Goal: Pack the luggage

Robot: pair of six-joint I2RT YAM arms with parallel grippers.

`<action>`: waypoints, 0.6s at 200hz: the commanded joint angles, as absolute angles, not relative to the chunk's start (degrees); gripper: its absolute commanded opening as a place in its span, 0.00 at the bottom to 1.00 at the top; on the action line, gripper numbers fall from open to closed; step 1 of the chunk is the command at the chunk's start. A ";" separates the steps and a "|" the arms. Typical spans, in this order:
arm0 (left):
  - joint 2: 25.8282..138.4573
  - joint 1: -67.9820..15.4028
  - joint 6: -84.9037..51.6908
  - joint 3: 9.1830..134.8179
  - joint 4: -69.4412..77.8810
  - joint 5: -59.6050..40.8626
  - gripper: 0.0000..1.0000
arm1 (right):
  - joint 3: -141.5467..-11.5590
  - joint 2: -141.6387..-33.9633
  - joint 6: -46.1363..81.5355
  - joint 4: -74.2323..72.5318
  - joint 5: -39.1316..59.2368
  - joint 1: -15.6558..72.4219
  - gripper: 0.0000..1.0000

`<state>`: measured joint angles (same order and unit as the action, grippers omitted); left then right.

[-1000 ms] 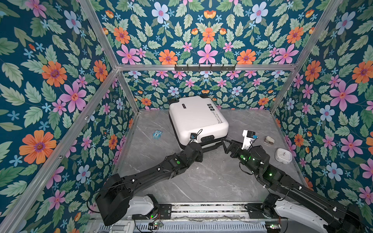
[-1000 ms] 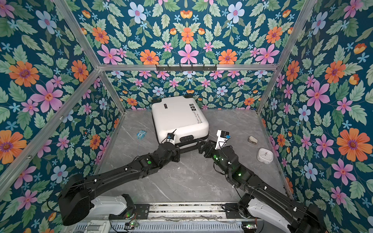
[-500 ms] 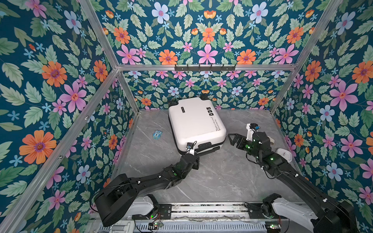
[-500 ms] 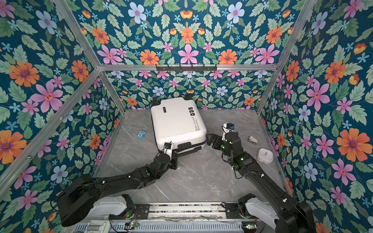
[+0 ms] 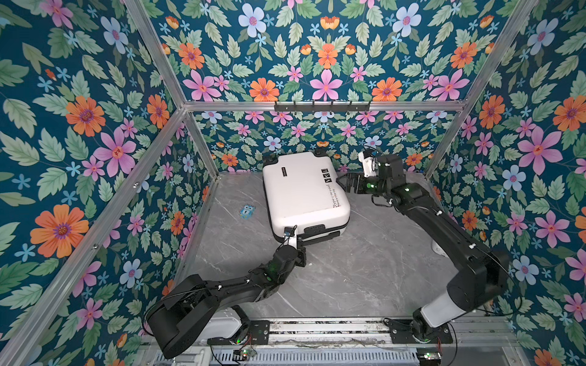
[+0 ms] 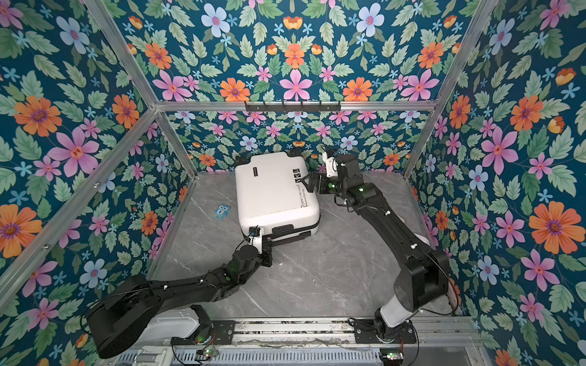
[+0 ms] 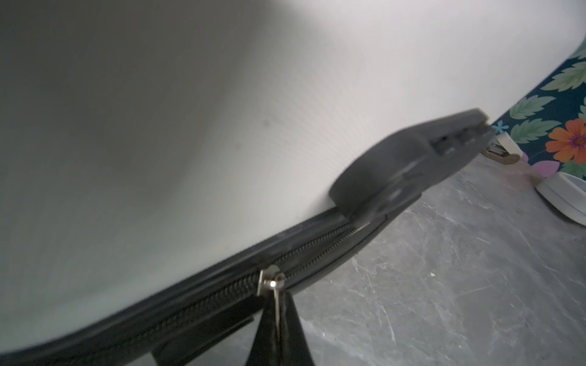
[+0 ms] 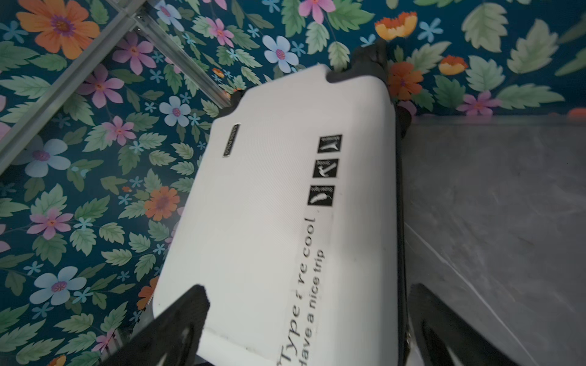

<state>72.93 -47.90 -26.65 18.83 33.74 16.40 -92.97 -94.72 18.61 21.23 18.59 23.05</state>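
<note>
Luggage (image 5: 301,190) turned | left gripper (image 7: 278,313) pinches zipper pull (image 7: 275,290), wrist-view only | right gripper (image 8: 310,323) spread

suitcase (image 8: 269,221) lid, black print: "Type … re cool", middle of that line broken and unreadable; below it "Have a nice trip" | three black squares (image 8: 325,169) with white pictures: captions too small to read | metal badge (image 8: 231,139): lettering unreadable

Smooth, perhaps plastic shell of luggage (image 5: 301,190)
</note>
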 commanded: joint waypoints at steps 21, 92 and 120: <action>73.29 -44.48 -28.48 17.54 32.43 13.32 0.00 | -115.57 -111.05 12.47 37.20 6.92 26.07 0.96; 75.31 -43.23 -27.25 18.28 31.66 10.69 0.00 | -144.42 -133.33 14.48 49.36 -2.20 26.19 0.97; 75.24 -43.07 -27.16 18.45 31.31 10.44 0.00 | -145.27 -134.92 15.67 49.89 -2.98 25.56 0.97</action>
<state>75.00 -43.22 -26.85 18.37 36.29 12.49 -145.14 -134.61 14.44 47.03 -0.10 26.02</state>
